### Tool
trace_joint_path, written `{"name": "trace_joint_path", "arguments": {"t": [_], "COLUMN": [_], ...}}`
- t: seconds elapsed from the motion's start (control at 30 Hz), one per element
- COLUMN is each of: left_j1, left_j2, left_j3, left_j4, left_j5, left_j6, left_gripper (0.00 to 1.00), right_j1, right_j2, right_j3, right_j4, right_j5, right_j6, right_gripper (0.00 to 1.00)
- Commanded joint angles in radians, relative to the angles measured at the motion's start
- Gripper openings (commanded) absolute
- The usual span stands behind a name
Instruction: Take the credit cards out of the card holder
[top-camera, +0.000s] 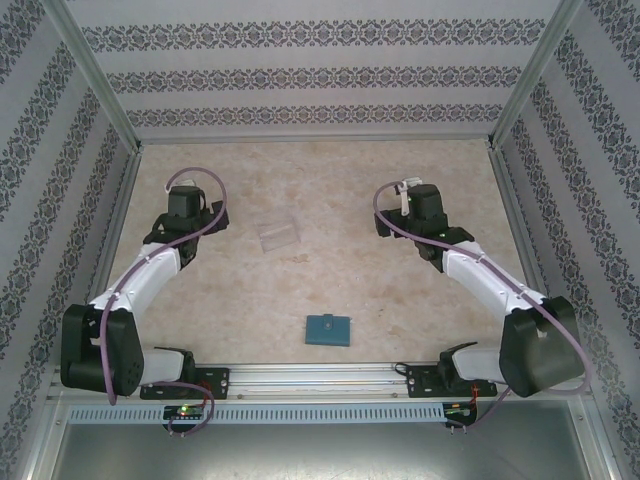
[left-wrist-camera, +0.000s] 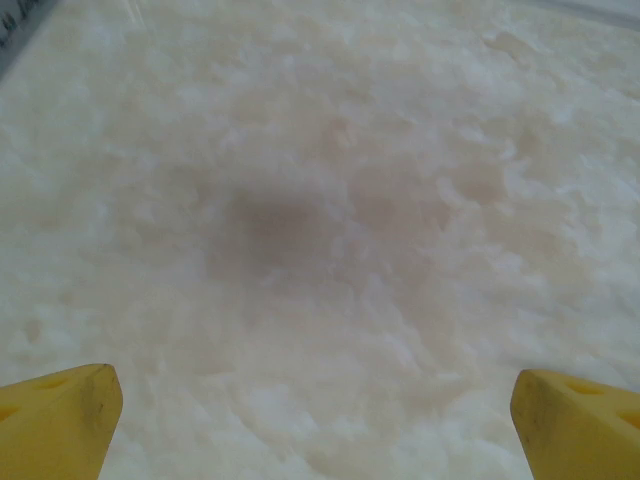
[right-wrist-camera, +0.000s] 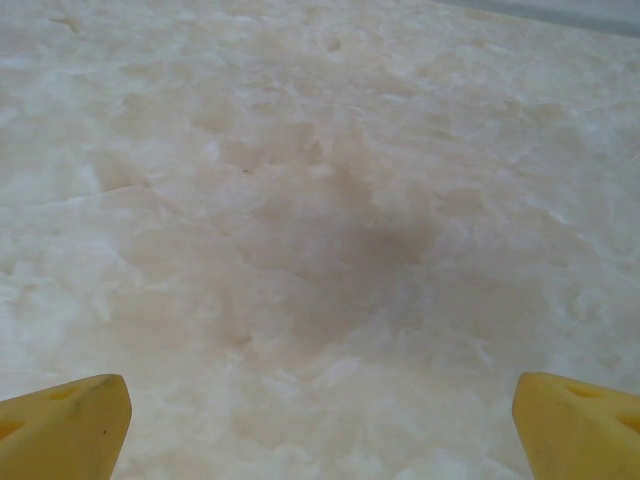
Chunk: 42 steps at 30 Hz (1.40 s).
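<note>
The card holder (top-camera: 328, 329), a small teal-blue wallet, lies shut and flat on the table near the front edge, between the two arm bases. The credit cards are hidden. My left gripper (top-camera: 188, 205) hangs over the table at the back left, far from the holder. In its wrist view the left gripper (left-wrist-camera: 316, 420) is open, its yellow fingertips (left-wrist-camera: 60, 420) wide apart over bare tabletop. My right gripper (top-camera: 418, 205) hangs at the back right. The right gripper (right-wrist-camera: 320, 425) is open too, with only table between its fingertips (right-wrist-camera: 575, 425).
A clear plastic tray (top-camera: 278, 232) stands at the back centre, between the two grippers. The pale marbled table (top-camera: 330, 280) is walled in by patterned panels on the left, back and right. A metal rail (top-camera: 320, 378) runs along the front edge.
</note>
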Motion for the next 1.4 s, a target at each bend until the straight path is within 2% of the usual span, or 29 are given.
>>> {"name": "trace_joint_path", "arguments": {"t": [0.0,0.23,0.37,0.53,0.8,1.37], "left_j1": [-0.02,-0.057,-0.091,-0.146,-0.185,-0.186], "left_j2": [0.028,0.117,0.19,0.297,0.421,0.539], "left_j3": [0.075,0.163,0.215,0.293,0.392,0.465], "left_j4": [-0.263,-0.329,-0.33,-0.352,-0.357,-0.355], "left_j5": [0.078,0.167,0.223,0.231,0.232,0.266], "left_j6": [-0.159,-0.23,-0.275,-0.315,-0.366,-0.362], "left_gripper": [0.97,0.94,0.84,0.63,0.44,0.25], "right_j1": [0.012,0.013,0.013,0.013,0.013,0.013], "right_j2": [-0.033,-0.048,-0.062,-0.065,-0.067,-0.09], "right_j3": [0.056,0.083,0.088,0.089,0.093,0.091], "right_j4": [-0.129,-0.205,-0.218,-0.221,-0.238,-0.262], "right_j5": [0.013,-0.012,-0.008,-0.013,0.001,0.028], "right_j6": [0.107,0.155,0.171,0.187,0.179,0.157], "right_gripper": [0.97,0.94,0.95,0.95,0.96,0.95]}}
